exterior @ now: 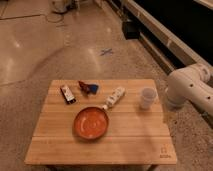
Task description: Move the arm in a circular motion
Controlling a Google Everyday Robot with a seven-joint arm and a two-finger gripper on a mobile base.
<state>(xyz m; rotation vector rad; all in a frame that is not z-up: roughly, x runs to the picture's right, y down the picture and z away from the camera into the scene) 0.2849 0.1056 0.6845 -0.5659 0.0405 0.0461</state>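
The arm [189,88] enters from the right edge as thick white tubular segments with a rounded joint, just beyond the right end of the wooden table [100,145]. Its rounded elbow hangs beside the small white cup [147,97], apart from it. The gripper is out of view; only the arm's segments show.
On the table lie an orange frying pan with a white patterned handle, a red-and-blue packet [88,87] and a dark red-and-white bar [67,94]. A blue cross [106,51] marks the floor behind. A dark wall with a pale rail [165,37] runs along the right.
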